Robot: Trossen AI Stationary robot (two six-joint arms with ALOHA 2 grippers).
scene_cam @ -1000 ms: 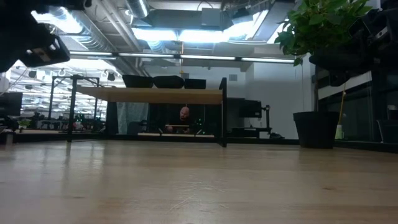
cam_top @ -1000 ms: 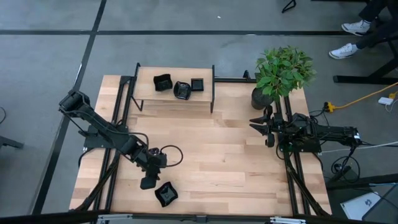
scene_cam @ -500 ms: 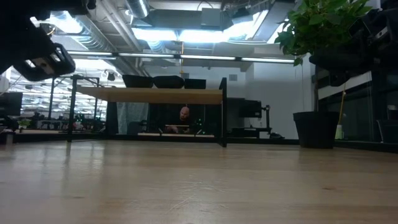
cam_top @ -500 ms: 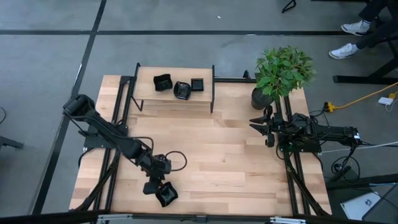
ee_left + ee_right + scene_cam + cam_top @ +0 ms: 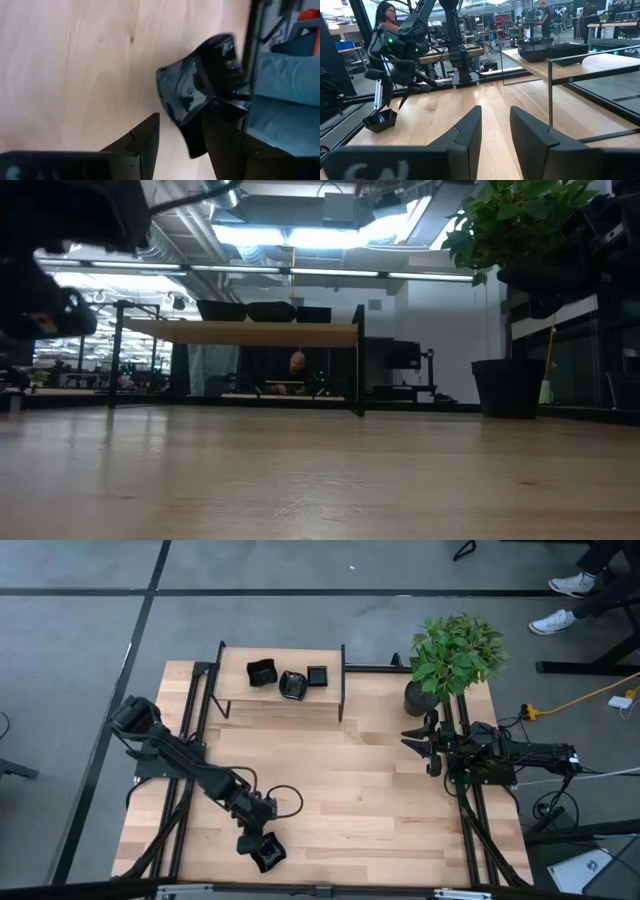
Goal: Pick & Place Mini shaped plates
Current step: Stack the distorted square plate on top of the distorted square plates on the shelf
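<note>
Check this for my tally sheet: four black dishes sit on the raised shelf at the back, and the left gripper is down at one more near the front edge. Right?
Not quite: the raised shelf holds three black dishes, not four, as the high view shows. The rest stands: the left gripper is down at one more dish near the front edge.

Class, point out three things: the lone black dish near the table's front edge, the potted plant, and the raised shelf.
Dish point(image 5: 266, 854), high view, its centre.
Plant point(image 5: 457, 652), high view, its leaves.
Shelf point(image 5: 232, 686), high view, bare wooden top.
</note>
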